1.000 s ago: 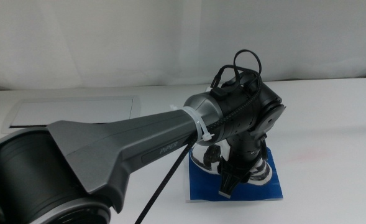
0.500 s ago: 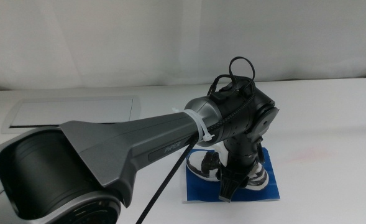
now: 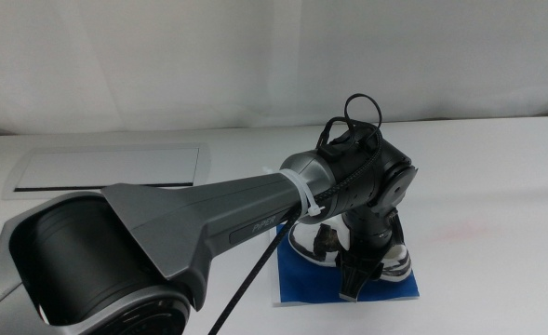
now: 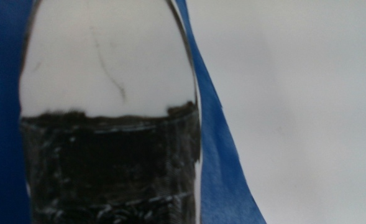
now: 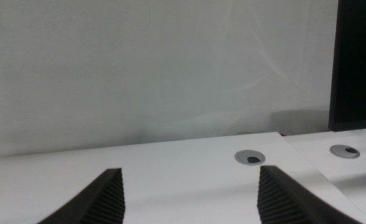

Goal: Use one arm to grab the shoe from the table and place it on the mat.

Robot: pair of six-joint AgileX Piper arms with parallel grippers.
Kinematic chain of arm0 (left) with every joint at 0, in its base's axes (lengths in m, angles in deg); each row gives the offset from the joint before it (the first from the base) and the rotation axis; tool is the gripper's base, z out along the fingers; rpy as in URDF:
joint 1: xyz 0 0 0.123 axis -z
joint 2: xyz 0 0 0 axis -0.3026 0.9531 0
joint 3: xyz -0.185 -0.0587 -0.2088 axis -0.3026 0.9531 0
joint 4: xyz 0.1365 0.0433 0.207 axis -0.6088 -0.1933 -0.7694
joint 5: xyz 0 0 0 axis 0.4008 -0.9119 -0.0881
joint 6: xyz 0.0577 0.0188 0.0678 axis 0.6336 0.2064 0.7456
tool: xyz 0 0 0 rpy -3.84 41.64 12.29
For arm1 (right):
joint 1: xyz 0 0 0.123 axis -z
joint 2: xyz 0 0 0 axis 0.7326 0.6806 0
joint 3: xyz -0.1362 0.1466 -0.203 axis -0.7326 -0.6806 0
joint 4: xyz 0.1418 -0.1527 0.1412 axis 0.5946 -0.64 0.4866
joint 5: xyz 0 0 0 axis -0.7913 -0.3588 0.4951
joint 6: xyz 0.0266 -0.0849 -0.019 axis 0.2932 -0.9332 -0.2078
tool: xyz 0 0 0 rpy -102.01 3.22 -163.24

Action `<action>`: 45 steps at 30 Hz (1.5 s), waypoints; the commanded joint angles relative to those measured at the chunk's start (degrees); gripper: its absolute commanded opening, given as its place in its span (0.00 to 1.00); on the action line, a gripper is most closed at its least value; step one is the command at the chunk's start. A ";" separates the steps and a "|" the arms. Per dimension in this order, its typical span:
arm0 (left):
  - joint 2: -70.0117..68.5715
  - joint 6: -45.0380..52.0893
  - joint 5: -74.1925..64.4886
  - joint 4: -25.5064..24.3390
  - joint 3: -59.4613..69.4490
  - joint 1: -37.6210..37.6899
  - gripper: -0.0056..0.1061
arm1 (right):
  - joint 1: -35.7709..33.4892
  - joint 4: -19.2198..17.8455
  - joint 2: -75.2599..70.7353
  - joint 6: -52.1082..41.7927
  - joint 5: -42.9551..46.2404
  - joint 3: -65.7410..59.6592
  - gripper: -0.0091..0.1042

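The shoe (image 3: 397, 261), white with dark panels, lies on the blue mat (image 3: 297, 285) at the front middle of the white table (image 3: 497, 205). My left arm reaches in from the left, and its gripper (image 3: 355, 279) points down across the shoe's middle, shut on it. The left wrist view shows the shoe's white and black upper (image 4: 108, 74) very close, with the mat (image 4: 215, 140) under it; the jaws themselves are hidden there. My right gripper (image 5: 189, 186) is open and empty, out of the middle view, facing the back wall.
A grey-framed recessed panel (image 3: 106, 169) lies at the back left of the table. Two round cable grommets (image 5: 251, 157) and a dark upright panel (image 5: 360, 62) show in the right wrist view. The left arm's bulk covers the front left of the middle view.
My left gripper has come down a little with the shoe, which now rests lower on the mat. The arm has shifted slightly to the right. The right gripper has no earlier frame.
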 commanded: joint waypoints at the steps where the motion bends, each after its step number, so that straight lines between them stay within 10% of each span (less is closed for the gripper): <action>1: 0.49 -0.53 1.09 0.87 -0.14 -0.19 0.02 | 0.26 -0.41 -1.55 -0.26 -0.06 -2.33 0.62; 11: 1.34 -0.53 -0.06 -1.91 -0.14 -0.19 0.03 | 0.26 -0.41 -1.55 -0.26 -0.06 -2.33 0.62; 14: 1.34 -0.96 -1.13 -1.80 -0.14 -0.19 0.25 | 0.26 -0.41 -1.55 -0.26 -0.06 -2.33 0.62; 16: 1.34 -0.96 -0.89 -1.52 -0.14 -0.35 0.57 | 0.26 -0.41 -1.55 -0.26 -0.06 -2.33 0.62; 23: 1.34 -0.96 0.11 -4.56 -0.14 -0.23 0.87 | 0.26 -0.41 -1.55 -0.26 -0.06 -2.33 0.62; 45: -10.34 0.54 -4.33 -2.51 -0.14 -0.23 0.87 | 0.26 -0.41 -1.55 -0.16 -0.06 -2.33 0.62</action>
